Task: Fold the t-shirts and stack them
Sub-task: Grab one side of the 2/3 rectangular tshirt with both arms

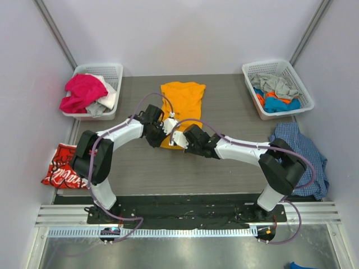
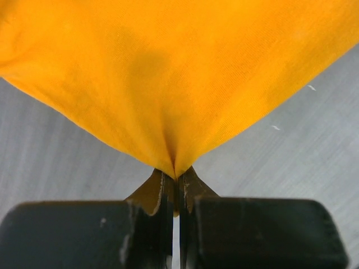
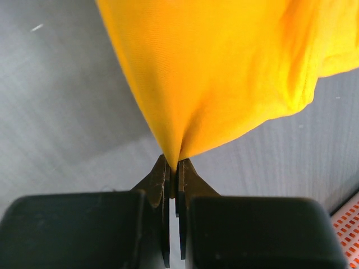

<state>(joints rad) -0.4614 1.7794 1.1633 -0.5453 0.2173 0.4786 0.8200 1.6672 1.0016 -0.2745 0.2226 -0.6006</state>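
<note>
A bright orange-yellow t-shirt [image 1: 183, 100] lies on the grey table [image 1: 235, 162] at the middle back, its near hem under both grippers. My left gripper [image 1: 163, 133] is shut on a pinch of that near edge; in the left wrist view the orange cloth [image 2: 168, 73] fans out from the shut gripper [image 2: 175, 178]. My right gripper [image 1: 178, 138] sits just to its right, also shut on the hem; the cloth [image 3: 224, 73] rises from the shut gripper [image 3: 174, 167]. A red t-shirt with white lettering [image 1: 63, 167] lies crumpled at the table's left edge.
A white basket [image 1: 114, 71] at the back left holds pink and white clothes. Another white basket [image 1: 291, 73] at the back right holds grey, blue and orange clothes. A blue checked shirt [image 1: 305, 150] hangs over the right edge.
</note>
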